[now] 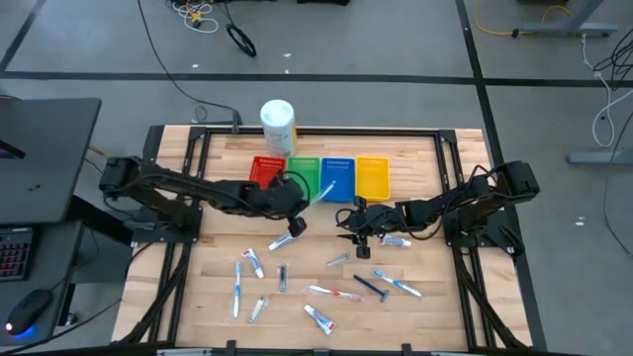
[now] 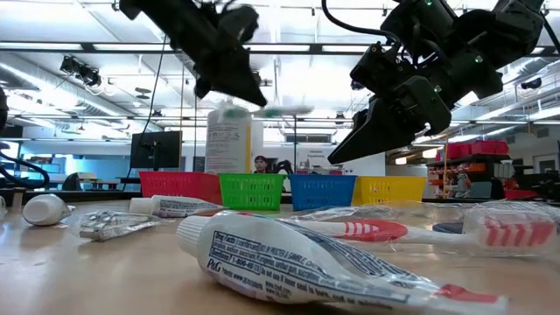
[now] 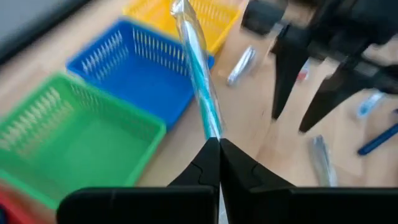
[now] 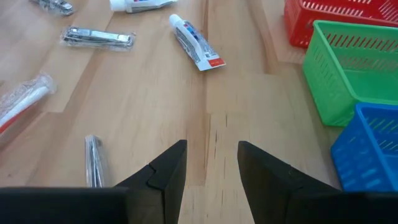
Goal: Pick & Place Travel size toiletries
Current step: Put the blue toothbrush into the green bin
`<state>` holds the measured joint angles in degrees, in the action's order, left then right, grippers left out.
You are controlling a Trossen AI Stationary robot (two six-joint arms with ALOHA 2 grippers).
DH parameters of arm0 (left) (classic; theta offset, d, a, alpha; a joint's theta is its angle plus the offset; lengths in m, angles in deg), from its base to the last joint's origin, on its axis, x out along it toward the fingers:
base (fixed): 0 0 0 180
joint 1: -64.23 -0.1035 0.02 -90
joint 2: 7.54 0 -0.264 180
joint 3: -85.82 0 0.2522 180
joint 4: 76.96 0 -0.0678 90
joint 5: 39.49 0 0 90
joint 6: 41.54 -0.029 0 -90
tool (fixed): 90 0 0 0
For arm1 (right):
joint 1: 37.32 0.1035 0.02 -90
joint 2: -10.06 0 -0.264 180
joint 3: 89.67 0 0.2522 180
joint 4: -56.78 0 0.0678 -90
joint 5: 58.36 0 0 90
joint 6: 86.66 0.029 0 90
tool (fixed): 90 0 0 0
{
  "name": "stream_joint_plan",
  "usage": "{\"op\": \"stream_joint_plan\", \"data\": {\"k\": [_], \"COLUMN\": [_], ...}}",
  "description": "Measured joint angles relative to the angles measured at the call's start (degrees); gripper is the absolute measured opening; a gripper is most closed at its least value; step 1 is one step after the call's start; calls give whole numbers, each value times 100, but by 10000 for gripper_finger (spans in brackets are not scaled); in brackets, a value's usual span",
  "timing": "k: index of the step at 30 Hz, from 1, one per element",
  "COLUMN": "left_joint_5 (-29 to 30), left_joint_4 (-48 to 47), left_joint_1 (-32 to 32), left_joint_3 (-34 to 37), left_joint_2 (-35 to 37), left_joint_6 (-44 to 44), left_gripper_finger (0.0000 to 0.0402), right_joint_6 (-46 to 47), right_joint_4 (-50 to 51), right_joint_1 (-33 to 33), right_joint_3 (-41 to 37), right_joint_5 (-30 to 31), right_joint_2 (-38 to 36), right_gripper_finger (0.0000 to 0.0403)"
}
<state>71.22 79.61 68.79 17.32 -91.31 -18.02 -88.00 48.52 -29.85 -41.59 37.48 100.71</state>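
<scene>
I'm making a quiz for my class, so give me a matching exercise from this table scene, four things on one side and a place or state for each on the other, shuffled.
Things:
1. left gripper
2. right gripper
3. green bin
4. white canister

Places or states:
A. between the red bin and the blue bin
B. jaws open, holding nothing
C. standing behind the row of bins
D. jaws shut on a wrapped toothbrush

Pairs: 1-D, 2-B, 3-A, 4-C
</scene>
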Motion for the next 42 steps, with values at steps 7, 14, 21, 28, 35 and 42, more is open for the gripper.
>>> {"op": "stream_joint_plan", "data": {"k": [7,14,21,28,35,42], "left_joint_5": [864,951,850,219,249,347], "left_joint_4": [-84,-30,-96,29,655,703], "left_joint_1": [-79,-383,-964,-1496,-1783,-1875], "left_joint_3": [1,0,11,73,63,63], "left_joint_2": [433,460,368,-479,-1293,-1486], "left_joint_6": [-234,-562,-578,-460,-447,-352], "left_gripper_finger": [1,1,1,1,1,3], "right_joint_6": [0,0,0,0,0,0], "right_joint_4": [-2,-2,-2,-89,-134,-120], "right_joint_1": [2,0,0,0,0,0], "right_joint_3": [0,0,0,0,2,2], "right_joint_5": [2,2,2,3,2,2], "right_joint_2": [0,0,0,0,0,0], "right_gripper_finger": [154,154,154,154,154,154]}}
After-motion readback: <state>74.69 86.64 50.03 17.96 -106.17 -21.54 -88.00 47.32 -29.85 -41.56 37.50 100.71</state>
